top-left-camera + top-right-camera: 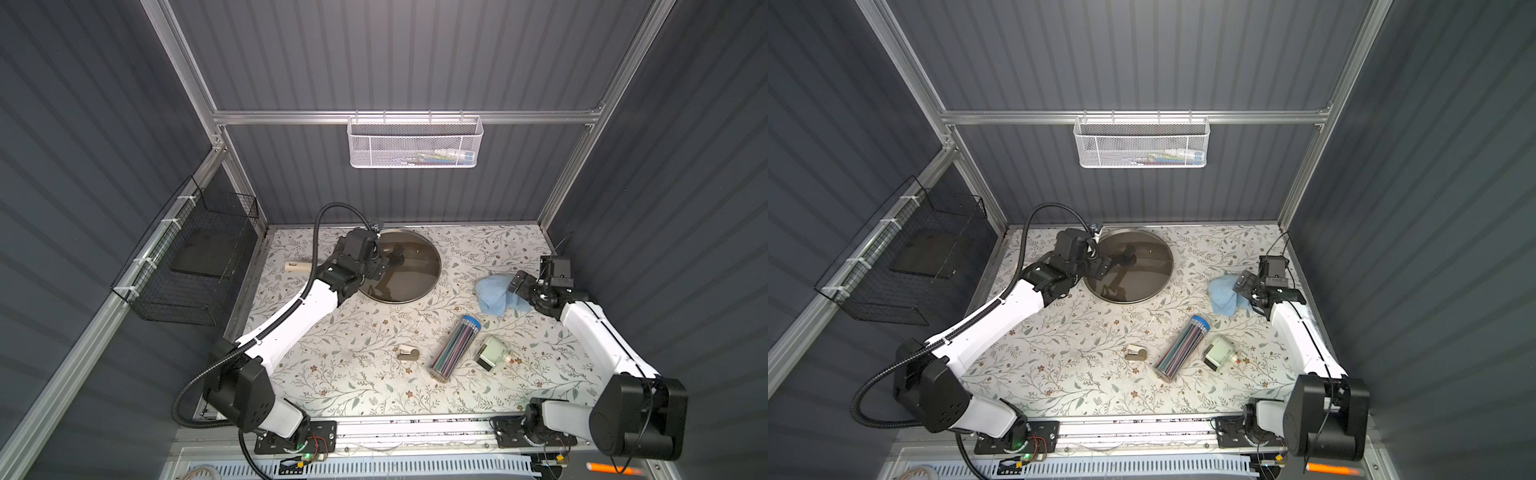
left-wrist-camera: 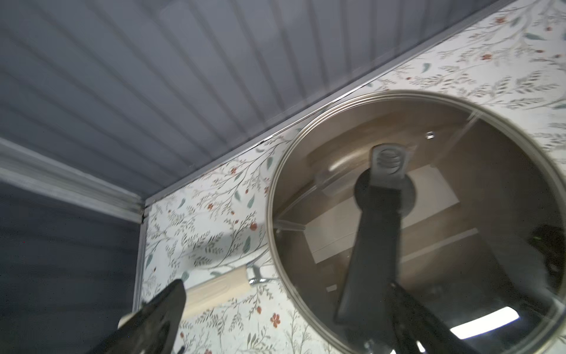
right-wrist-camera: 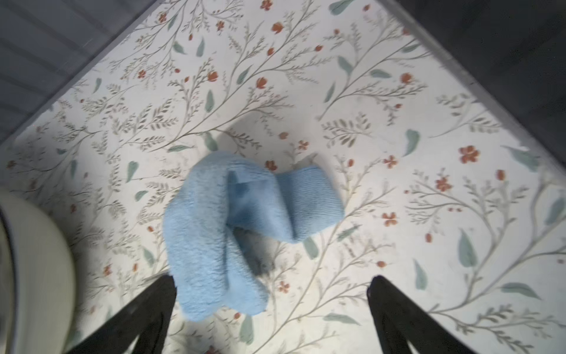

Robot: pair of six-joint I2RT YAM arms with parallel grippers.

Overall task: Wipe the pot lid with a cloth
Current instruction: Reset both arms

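Both claws gape empty: left gripper (image 2: 284, 318) by the round glass pot lid (image 1: 409, 274) near the table's far edge, right gripper (image 3: 272, 288) over the crumpled light-blue cloth (image 3: 242, 223) near the right edge. It looks like wiping is over, or else the cloth needs regrasping.

In both top views my left wrist covers the near-left edge of the lid (image 1: 409, 266), and all of the pan but its cream handle (image 1: 300, 266). My left wrist view cuts off the lid's (image 2: 444, 214) near side. My right arm hides part of the cloth (image 1: 492, 293). The white basket's (image 1: 415, 143) contents are too small to identify.
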